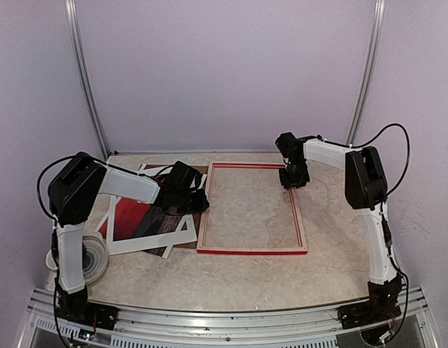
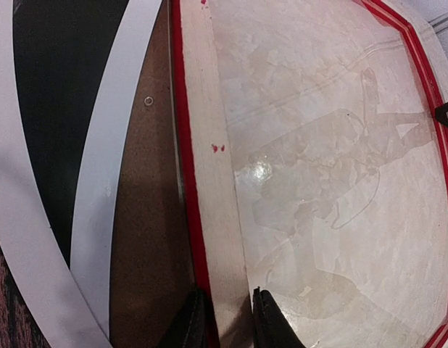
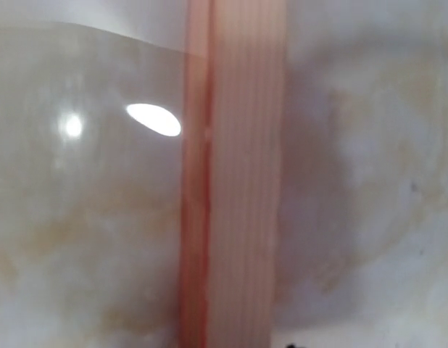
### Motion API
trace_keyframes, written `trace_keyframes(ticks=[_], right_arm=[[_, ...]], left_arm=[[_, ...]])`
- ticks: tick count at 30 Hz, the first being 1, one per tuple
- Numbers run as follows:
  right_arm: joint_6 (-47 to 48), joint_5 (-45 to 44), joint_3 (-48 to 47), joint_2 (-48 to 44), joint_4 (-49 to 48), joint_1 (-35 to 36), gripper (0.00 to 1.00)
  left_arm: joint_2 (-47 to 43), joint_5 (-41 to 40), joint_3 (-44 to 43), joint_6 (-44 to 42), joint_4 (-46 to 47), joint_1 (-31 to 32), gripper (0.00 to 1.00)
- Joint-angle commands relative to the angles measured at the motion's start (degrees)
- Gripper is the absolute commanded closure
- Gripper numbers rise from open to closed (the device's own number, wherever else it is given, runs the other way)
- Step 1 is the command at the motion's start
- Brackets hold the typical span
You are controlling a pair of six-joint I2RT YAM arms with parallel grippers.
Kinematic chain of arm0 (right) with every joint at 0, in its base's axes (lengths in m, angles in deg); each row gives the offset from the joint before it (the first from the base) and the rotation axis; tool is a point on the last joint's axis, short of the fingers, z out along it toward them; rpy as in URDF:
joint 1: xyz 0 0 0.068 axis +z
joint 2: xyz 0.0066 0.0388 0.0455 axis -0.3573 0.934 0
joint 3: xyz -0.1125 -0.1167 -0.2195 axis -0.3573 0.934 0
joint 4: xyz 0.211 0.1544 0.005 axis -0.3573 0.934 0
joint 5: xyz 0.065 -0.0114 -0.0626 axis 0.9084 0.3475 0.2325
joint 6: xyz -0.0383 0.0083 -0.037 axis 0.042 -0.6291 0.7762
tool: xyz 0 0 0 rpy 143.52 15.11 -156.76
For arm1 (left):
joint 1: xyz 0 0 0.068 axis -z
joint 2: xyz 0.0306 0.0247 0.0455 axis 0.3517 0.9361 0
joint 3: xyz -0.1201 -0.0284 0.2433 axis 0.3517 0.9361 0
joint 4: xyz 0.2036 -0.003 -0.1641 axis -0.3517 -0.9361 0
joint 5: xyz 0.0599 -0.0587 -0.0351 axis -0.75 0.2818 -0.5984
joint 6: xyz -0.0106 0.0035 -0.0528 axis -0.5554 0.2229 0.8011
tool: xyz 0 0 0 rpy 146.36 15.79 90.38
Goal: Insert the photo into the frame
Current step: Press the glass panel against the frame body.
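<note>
On the worktop (image 1: 246,283) the frame (image 1: 251,251) lies flat. It should be light and stiff, so hold a rail. The photo (image 1: 131,216), just left of it, will bend, so take its border. Your left claw (image 2: 226,296) pinches the left rail. The right claw's state I cannot tell.

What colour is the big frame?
The frame is pale wood with red edges, clearest in the left wrist view.

Pale frame rail (image 3: 235,174) (red-edged) over marbled table (image 3: 369,181)
</note>
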Motion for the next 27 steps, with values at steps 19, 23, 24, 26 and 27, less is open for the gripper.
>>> trace_keyframes(ticks=[19, 23, 24, 26, 27], right_arm=[[0.9, -5.2, -17.8, 14.3, 1.5, -4.9, 0.64], [1.3, -6.3, -17.9, 14.4, -1.4, -5.0, 0.64], [1.6, -6.8, -18.1, 14.4, -2.2, -5.0, 0.64], [2.2, -8.0, -18.1, 14.7, -4.3, -5.1, 0.64], [2.6, -8.6, -18.2, 14.9, -5.5, -5.1, 0.64]], left_arm=[[-1.6, -0.4, 1.2, 0.1, -0.5, 0.3, 0.86], [-1.4, -0.3, 1.3, 0.1, -0.5, 0.4, 0.90], [-1.4, -0.3, 1.3, 0.1, -0.5, 0.5, 0.90], [-1.4, -0.3, 1.4, 0.1, -0.5, 0.5, 0.91], [-1.5, -0.3, 1.4, 0.1, -0.5, 0.5, 0.91]])
